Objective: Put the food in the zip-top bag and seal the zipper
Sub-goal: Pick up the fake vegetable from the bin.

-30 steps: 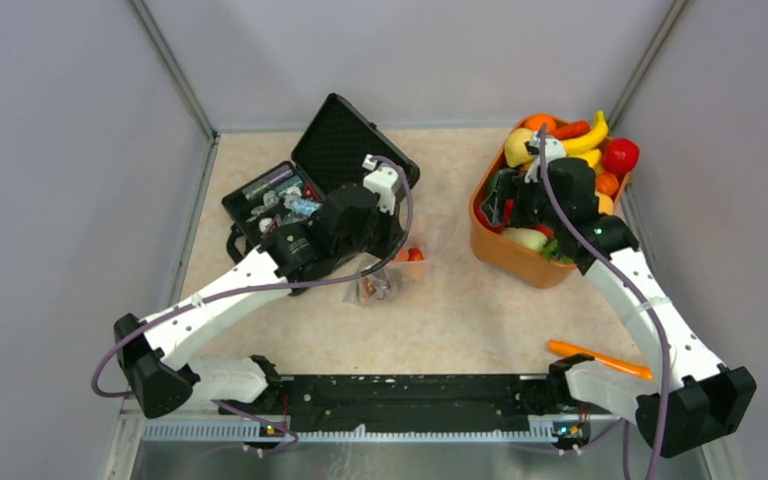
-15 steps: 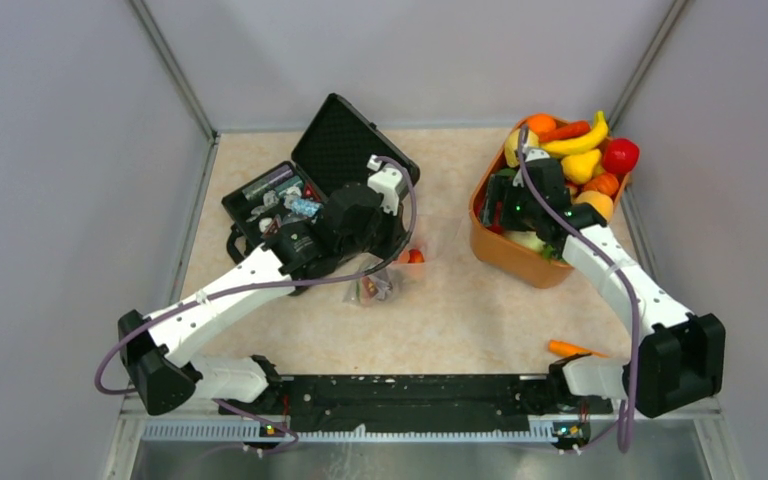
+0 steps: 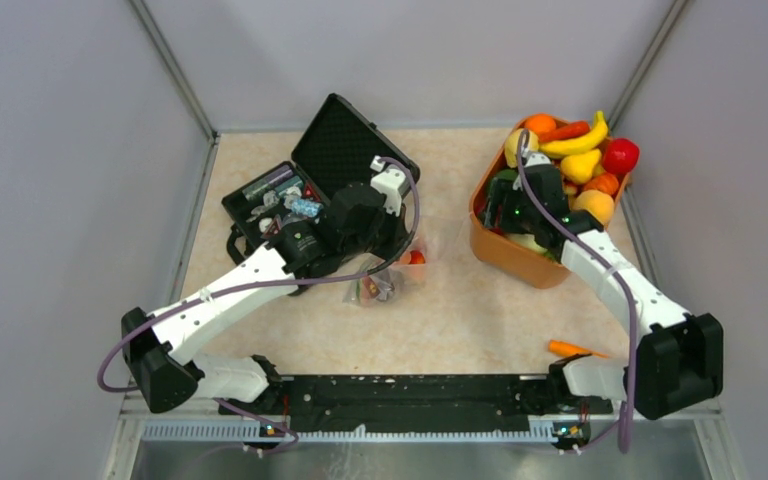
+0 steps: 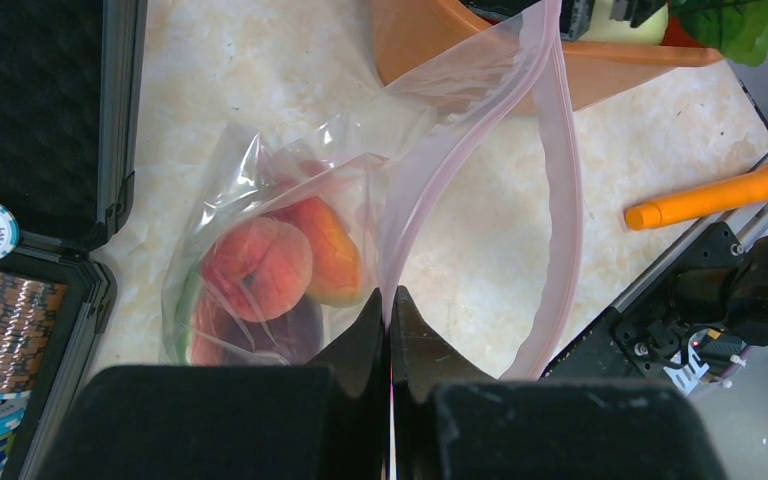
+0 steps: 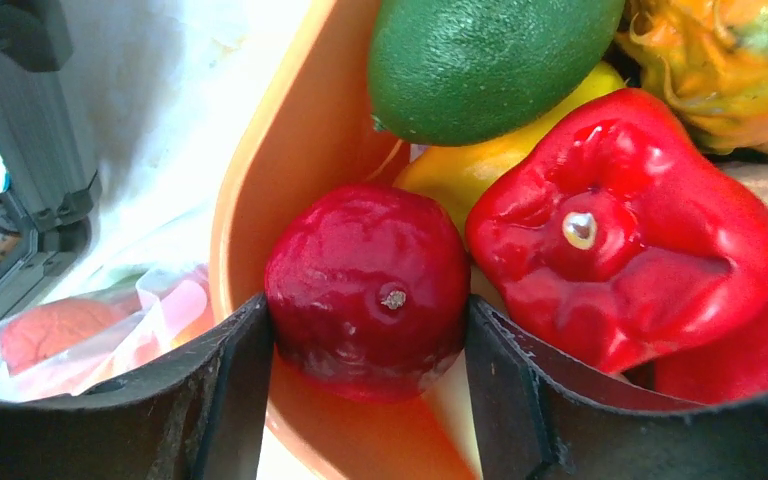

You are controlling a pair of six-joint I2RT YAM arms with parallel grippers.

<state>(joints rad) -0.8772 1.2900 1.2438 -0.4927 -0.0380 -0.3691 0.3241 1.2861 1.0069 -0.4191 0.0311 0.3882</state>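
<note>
The zip-top bag (image 4: 290, 180) lies on the table beside the black case, with a peach (image 4: 257, 265) and other food inside. Its pink zipper (image 4: 567, 180) gapes in a wide loop. My left gripper (image 4: 390, 295) is shut on the near edge of the bag's mouth. My right gripper (image 5: 368, 310) is down inside the orange bowl (image 5: 290, 140), both fingers pressed against the sides of a dark red apple (image 5: 365, 285). From above, the right gripper (image 3: 500, 205) sits at the bowl's left side and the bag (image 3: 380, 285) lies under the left wrist.
A red pepper (image 5: 630, 240) and a green fruit (image 5: 480, 55) crowd the apple in the bowl (image 3: 505, 255). The open black case (image 3: 345, 140) with small items stands at the back left. An orange stick (image 3: 570, 349) lies near the right arm's base.
The right arm has moved down into the bowl's left side and its jaws have closed in on the red apple. The left gripper has kept its hold on the bag.
</note>
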